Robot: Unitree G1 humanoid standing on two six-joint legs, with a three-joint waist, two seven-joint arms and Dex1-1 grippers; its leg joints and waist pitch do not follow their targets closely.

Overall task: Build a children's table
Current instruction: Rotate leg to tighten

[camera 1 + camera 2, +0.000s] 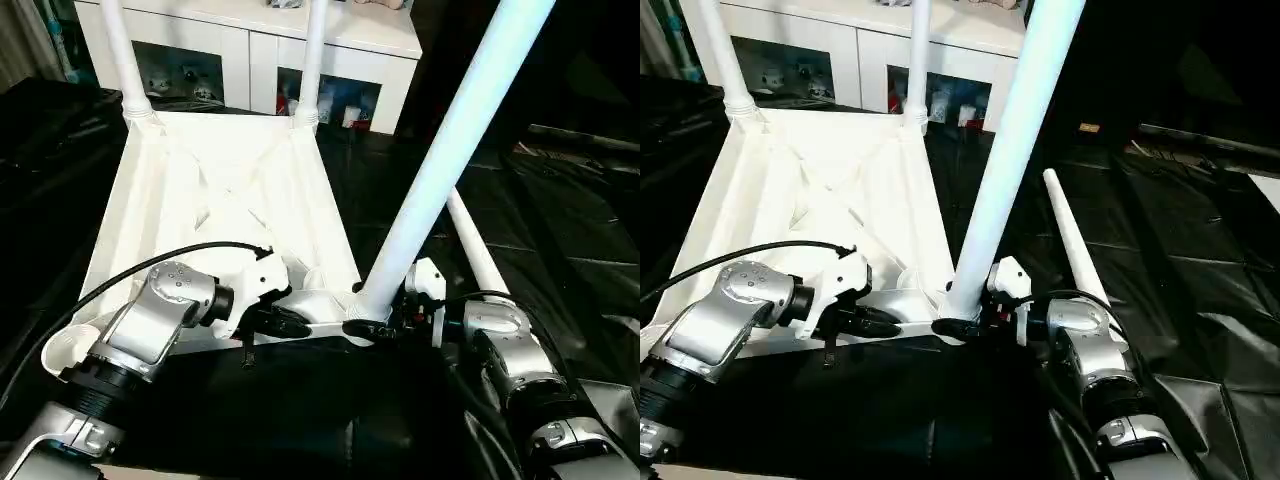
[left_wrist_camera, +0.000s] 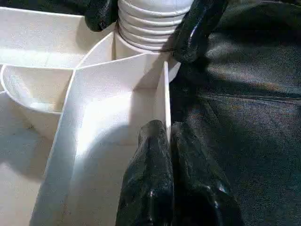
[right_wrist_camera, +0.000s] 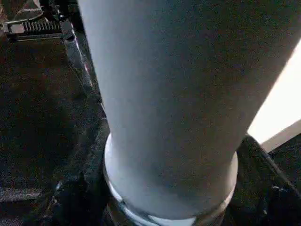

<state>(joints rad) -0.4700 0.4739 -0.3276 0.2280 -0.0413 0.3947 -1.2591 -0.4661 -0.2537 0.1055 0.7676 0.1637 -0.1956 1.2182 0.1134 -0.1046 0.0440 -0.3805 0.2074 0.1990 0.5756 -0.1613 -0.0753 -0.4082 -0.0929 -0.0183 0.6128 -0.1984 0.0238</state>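
**Seating the third leg in the near right socket**

The children's table lies upside down on the black work table, ribbed underside up. Two legs already stand in the far sockets: far left leg, far right leg. A spare leg lies on the black cover to the right, just beside the tabletop.

I've got the left gripper pinched narrow on the thin near rim wall, bracing the top. The right gripper sits around the threaded base of the third leg, fingers either side of it; I can't tell if they're truly clamped or just loosely round it.

The leg stands about upright, so I judge it's square in the near right socket. Best way, I think: just turn the leg in, keeping the left pinch firm so the top doesn't slide. Forcing it if it tilts risks jamming the thread.
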